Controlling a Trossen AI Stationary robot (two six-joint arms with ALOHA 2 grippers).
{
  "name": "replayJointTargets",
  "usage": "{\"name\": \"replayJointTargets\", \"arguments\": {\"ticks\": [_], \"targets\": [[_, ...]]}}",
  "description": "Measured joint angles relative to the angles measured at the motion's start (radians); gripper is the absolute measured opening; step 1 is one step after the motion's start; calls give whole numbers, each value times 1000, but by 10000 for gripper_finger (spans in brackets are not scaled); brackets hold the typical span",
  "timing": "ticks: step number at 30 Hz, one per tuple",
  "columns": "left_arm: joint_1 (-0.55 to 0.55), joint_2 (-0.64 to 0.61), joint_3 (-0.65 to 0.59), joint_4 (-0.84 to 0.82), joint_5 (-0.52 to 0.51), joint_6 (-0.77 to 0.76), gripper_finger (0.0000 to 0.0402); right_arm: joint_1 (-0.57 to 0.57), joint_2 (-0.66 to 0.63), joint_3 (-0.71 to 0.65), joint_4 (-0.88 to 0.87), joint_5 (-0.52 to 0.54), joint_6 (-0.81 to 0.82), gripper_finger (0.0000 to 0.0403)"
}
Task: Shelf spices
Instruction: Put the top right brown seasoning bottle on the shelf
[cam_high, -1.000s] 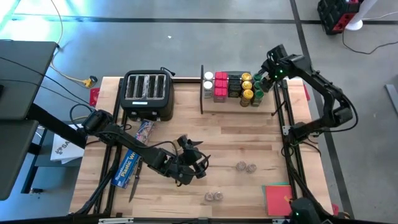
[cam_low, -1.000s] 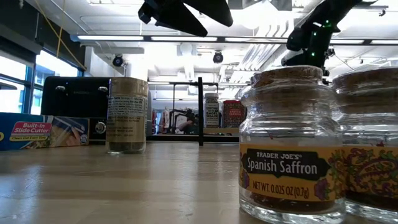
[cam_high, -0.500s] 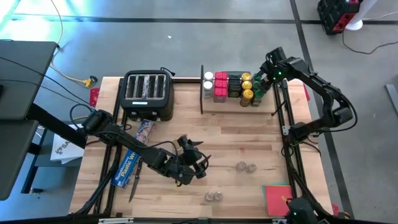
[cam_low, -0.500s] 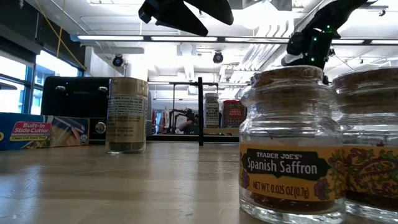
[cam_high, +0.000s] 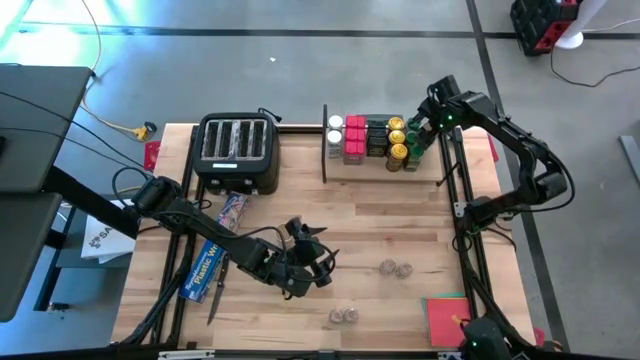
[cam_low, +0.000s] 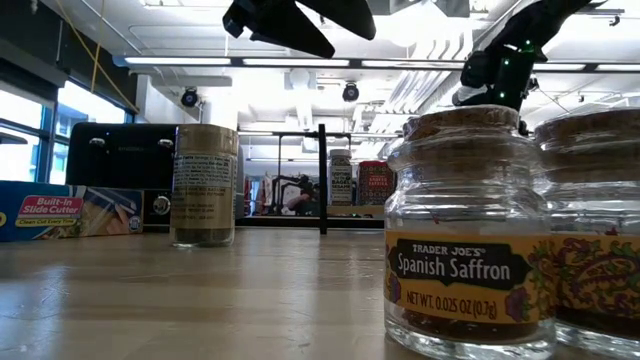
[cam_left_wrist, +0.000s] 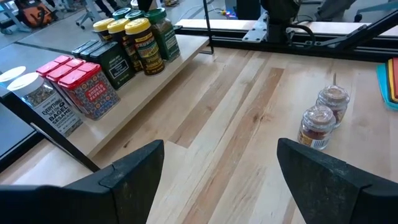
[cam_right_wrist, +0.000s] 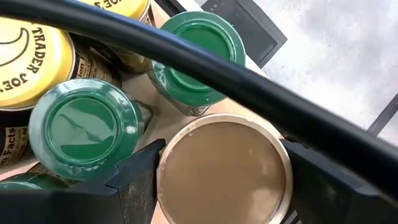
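Right wrist view: my right gripper (cam_right_wrist: 219, 177) straddles a tan-lidded jar (cam_right_wrist: 224, 171) at the shelf's (cam_high: 425, 172) far end.

I judge I am setting this jar down there because the shelf fills from one end: white-lidded jar (cam_left_wrist: 45, 102), red tins (cam_left_wrist: 87, 87), black boxes (cam_left_wrist: 112, 61), yellow-lidded jars (cam_left_wrist: 142, 40), then green-lidded jars (cam_right_wrist: 84, 127) just beside the tan lid. A black cable crosses above it. The jaws flank the flat, matte tan lid; I cannot tell whether they grip or have let go. The green lids are glossy, smooth rounds. My left gripper (cam_left_wrist: 219, 171) hangs with jaws wide, well short of the shelf, over pale wood table (cam_high: 380, 215); two tiny cork-topped glass jars (cam_left_wrist: 323, 115) wait nearby, apart from the shelf.
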Motion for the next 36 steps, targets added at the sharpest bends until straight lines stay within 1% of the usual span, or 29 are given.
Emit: {"name": "replayJointTargets", "arguments": {"ticks": [9, 21, 25, 36], "targets": [[0, 0, 0, 5, 0, 0, 307, 0, 0, 0, -21, 1, -80, 290], [0, 0, 0, 5, 2, 0, 307, 0, -2, 2, -16, -10, -46, 291], [0, 0, 0, 4, 25, 0, 307, 0, -2, 2, -11, -5, -50, 291], [0, 0, 0, 13, 26, 19, 307, 0, -2, 2, -9, 0, -54, 292]]}}
